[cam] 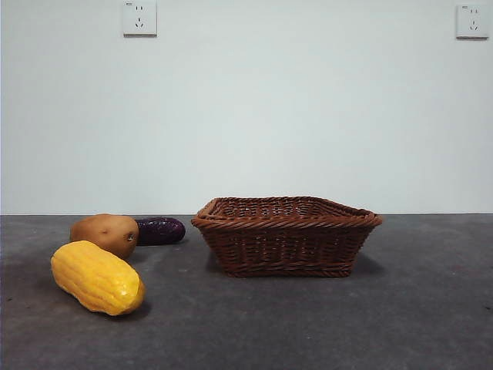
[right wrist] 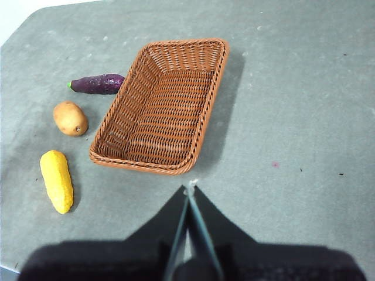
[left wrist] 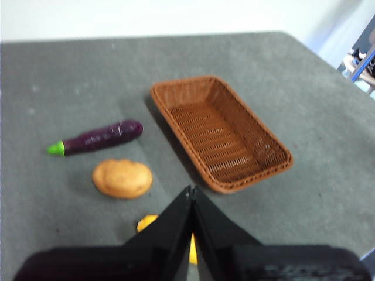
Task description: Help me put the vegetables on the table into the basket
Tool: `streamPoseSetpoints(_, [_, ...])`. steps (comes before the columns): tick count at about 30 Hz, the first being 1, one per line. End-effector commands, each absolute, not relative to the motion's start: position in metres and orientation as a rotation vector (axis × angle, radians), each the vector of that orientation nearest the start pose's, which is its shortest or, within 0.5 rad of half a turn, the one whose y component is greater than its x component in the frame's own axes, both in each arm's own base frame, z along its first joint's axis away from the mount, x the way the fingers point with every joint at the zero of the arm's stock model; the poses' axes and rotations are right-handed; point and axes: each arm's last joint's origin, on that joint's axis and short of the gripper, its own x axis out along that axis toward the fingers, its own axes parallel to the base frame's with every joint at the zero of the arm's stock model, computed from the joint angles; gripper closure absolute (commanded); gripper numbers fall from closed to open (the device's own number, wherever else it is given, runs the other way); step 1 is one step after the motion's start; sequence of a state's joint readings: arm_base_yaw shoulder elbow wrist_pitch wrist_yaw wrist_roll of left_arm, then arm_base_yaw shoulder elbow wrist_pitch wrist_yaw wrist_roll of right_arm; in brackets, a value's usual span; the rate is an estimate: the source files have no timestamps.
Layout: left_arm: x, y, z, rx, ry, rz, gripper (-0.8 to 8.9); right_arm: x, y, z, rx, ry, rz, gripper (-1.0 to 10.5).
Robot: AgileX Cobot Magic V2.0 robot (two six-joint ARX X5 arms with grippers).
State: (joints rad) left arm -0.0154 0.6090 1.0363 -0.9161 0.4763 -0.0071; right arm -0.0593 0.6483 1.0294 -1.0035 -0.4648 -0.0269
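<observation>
Vegetables: corn cob (cam: 97,277), potato (cam: 105,233), eggplant (cam: 160,230) lie on table (cam: 431,308) beside basket (cam: 286,235) | left gripper (left wrist: 191,191) jaws together, holding nothing | right gripper (right wrist: 190,188) jaws together, holding nothing

We view level from table height in front; both wrist cameras look down from above, sharing the basket (cam: 286,235).

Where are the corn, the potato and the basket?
corn (cam: 97,277): front view, middle of the cob.
potato (right wrist: 70,118): right wrist view, its middle.
basket (right wrist: 202,120): right wrist view, side rim.
</observation>
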Motion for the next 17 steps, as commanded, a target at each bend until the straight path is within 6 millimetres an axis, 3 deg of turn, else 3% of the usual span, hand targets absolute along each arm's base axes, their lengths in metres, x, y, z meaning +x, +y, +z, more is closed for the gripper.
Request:
streamPoseSetpoints(1, [0.086,-0.015,0.366,-0.109,0.498,-0.489,7.78,0.09,0.008,0.358,0.127,0.583,0.421,9.4])
streamPoseSetpoints(2, [0.087,-0.015,0.365,-0.11,0.501,-0.49,6.44,0.09,0.009,0.358,0.13,0.577,0.436,8.7])
streamPoseSetpoints(4, [0.089,-0.015,0.365,-0.115,0.503,-0.505,1.7,0.09,0.009,0.359,0.14,0.573,0.461,5.7])
streamPoseSetpoints(5, [0.09,-0.016,0.365,-0.121,0.505,-0.516,0.59,0.092,0.009,0.358,0.149,0.58,0.464,3.9])
streamPoseSetpoints(6, [0.092,-0.016,0.365,-0.124,0.511,-0.517,0.59,0.092,0.009,0.358,0.152,0.586,0.463,3.0])
streamPoseSetpoints(17, [0.115,-0.017,0.359,-0.158,0.583,-0.532,0.59,0.117,0.008,0.353,0.181,0.647,0.485,3.0])
